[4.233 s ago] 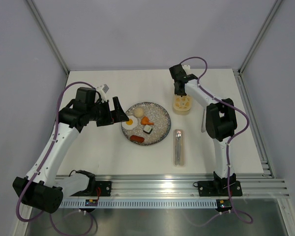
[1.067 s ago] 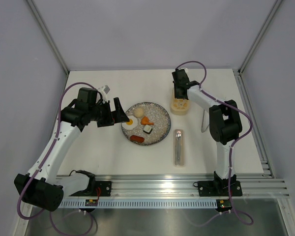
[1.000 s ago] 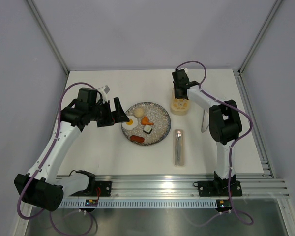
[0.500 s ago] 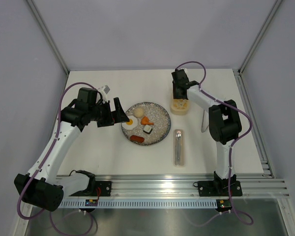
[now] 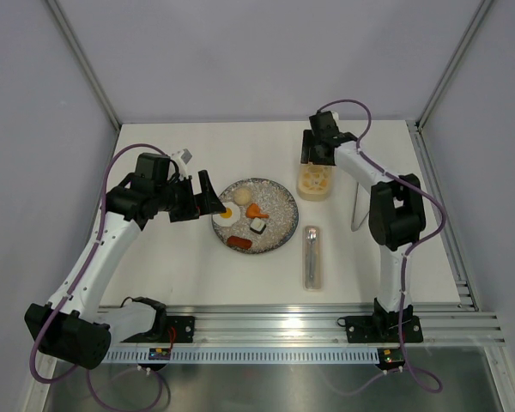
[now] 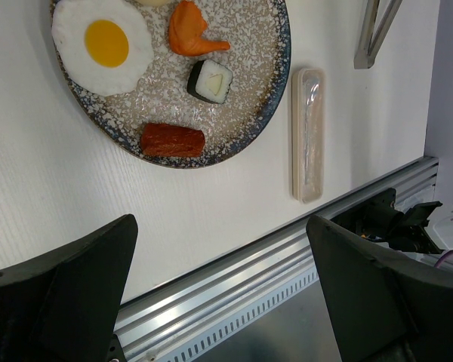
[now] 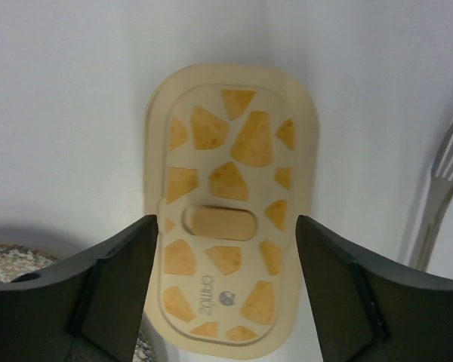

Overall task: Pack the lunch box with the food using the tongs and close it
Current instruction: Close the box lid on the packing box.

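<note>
Desk: white, carries everything, arms bolted at the near edge.

Left gripper: jaws spread wide, nothing between them. It hangs tilted just left of the plate, off the desk. Probably parked there so its camera covers the food while the other arm works.

Right gripper: fingers spread, one on each side of the lid's centre knob, directly over the lunch box. Holds nothing; can't tell if it touches the lid. Judged to be lined up on the knob, since the lid must come off before packing.

Plate: grey speckled, mid-desk, between both arms, so either can reach it.

Lunch box: cream, yellow-patterned lid seated on top, so it's closed and nothing is packed. Sits right of and behind the plate, apart from it.

Cutlery case: clear, near side, right of the plate. Not part of the task.

Tongs: flat on the desk, right of the lunch box, untouched and within the right arm's reach.

Food, all on the plate:
- fried egg
- sausage
- orange piece
- sushi roll
- pale bun at the far rim
</note>
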{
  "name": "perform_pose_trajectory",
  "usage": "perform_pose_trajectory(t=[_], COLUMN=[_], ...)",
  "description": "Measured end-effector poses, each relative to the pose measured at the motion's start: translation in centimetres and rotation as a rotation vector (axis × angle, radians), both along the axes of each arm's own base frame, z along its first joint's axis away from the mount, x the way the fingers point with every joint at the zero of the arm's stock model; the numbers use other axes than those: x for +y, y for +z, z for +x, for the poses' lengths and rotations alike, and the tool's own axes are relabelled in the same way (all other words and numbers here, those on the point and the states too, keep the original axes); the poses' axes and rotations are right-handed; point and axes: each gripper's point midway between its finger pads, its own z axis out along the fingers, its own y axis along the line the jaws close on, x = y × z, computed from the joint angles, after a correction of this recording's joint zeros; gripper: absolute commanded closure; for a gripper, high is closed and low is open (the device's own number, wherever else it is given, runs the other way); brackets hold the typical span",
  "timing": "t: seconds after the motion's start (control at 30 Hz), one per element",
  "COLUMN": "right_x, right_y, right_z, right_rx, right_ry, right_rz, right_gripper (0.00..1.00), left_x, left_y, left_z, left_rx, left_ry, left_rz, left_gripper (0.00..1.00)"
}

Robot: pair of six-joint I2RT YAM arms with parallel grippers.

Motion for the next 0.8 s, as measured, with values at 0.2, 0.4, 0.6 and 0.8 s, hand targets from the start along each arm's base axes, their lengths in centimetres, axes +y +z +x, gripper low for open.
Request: perform_pose_trajectory(t=[0.2,0.4,0.6,0.8], right_x=[-5.0,-5.0,-3.1,-1.8], right_y=[0.1,-0.2,-2.8,-3.7], right_z=[0.8,1.2,0.8,0.7], right_rx=[0.055,0.075,0.150,0.187], right_ry=[-0.119,-0.129,-0.095,-0.062], right_rz=[0.122,0.196,0.240,0.295], right_gripper=[0.08,0.07,0.06,0.06], left_x=[0.0,0.0,0.0,0.1], left_y=[0.0,0.1,0.1,0.0], left_z=[0.0,0.0,0.0,0.0], left_rx=[-0.002,-0.002,-0.002,-0.002], left_ry=[0.000,0.002,0.002,0.002], left_rz=[-0.001,-0.001,-0.001,0.000], left_gripper=[0.01,0.01,0.01,0.01])
